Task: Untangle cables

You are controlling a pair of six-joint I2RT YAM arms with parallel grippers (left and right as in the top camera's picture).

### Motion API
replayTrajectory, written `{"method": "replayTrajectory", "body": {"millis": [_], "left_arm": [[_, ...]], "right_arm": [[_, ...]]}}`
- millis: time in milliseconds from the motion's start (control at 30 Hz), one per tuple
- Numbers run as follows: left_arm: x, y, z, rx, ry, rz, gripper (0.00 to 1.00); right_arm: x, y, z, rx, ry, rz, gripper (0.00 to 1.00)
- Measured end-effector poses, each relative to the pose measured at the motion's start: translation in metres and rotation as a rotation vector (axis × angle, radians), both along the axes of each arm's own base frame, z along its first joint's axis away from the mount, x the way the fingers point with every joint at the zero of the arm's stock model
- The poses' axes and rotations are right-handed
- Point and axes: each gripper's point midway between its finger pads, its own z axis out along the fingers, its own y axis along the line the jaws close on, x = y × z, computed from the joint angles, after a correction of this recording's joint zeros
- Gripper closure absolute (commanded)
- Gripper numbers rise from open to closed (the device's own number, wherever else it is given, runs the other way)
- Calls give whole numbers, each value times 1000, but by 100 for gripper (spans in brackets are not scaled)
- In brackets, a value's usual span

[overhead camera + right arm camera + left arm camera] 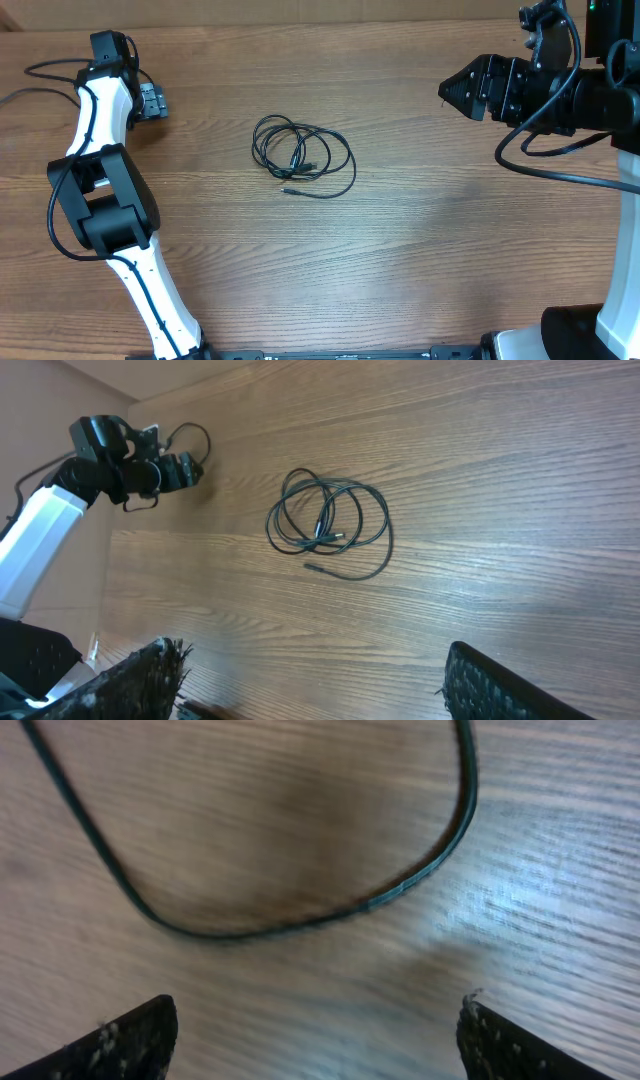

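Observation:
A tangled black cable (pixel 302 155) lies coiled in loose loops on the wooden table, left of centre, with one loose plug end at its lower side. It also shows in the right wrist view (pixel 328 525). My left gripper (pixel 155 102) is open and empty at the far left of the table, well apart from the coil. Its wrist view shows its open fingertips (pixel 318 1020) over bare wood and a blurred dark cable loop (pixel 300 920); I cannot tell which cable this is. My right gripper (pixel 445 92) is open and empty, raised at the far right (pixel 310 660).
The wooden table (pixel 450 250) fills the view. The left arm (pixel 100 200) stretches along the left side, with its own wires (pixel 30 70) trailing at the far left edge. The right arm's base (pixel 610 320) stands at the lower right.

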Motion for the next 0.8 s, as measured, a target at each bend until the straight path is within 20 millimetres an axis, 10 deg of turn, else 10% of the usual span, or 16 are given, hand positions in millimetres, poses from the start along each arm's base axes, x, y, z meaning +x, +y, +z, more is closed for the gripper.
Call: {"method": "replayTrajectory", "body": {"millis": [333,667,800], "left_arm": [[28,5,3,100,-43,-206,14],[37,5,-25,109,-23,-266,52],[40,3,-27,106,-25,-283,48]], "right_arm": [[0,0,0,-2,0,-1,17],[0,0,0,-2,0,-2,17],[0,-1,0,-2,0,-3,16]]}}
